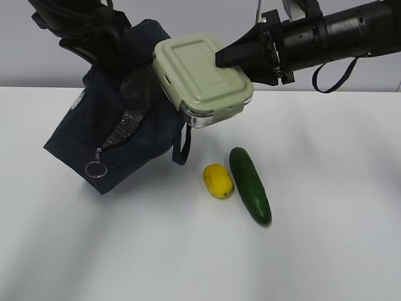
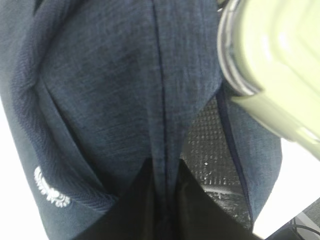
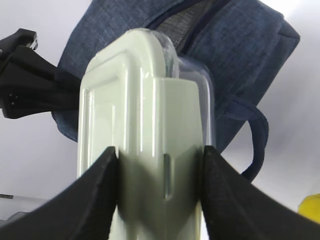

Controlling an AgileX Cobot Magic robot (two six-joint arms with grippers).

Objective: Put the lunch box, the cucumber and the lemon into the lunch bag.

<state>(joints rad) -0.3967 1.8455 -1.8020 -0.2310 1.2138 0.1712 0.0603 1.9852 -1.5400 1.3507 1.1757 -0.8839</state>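
Cucumber (image 1: 250,185) and lemon (image 1: 218,180) lie on our table (image 1: 326,207). Our right gripper (image 3: 160,192) clamps the box (image 1: 203,76) beside the bag (image 1: 119,135), which our left gripper (image 2: 164,212) pinches.

A white table (image 1: 326,251) fills the lower part of the exterior view, and its surface is plain and matte with soft shadows on it. Behind it stands a pale grey wall (image 1: 200,19), meeting the table's far edge.
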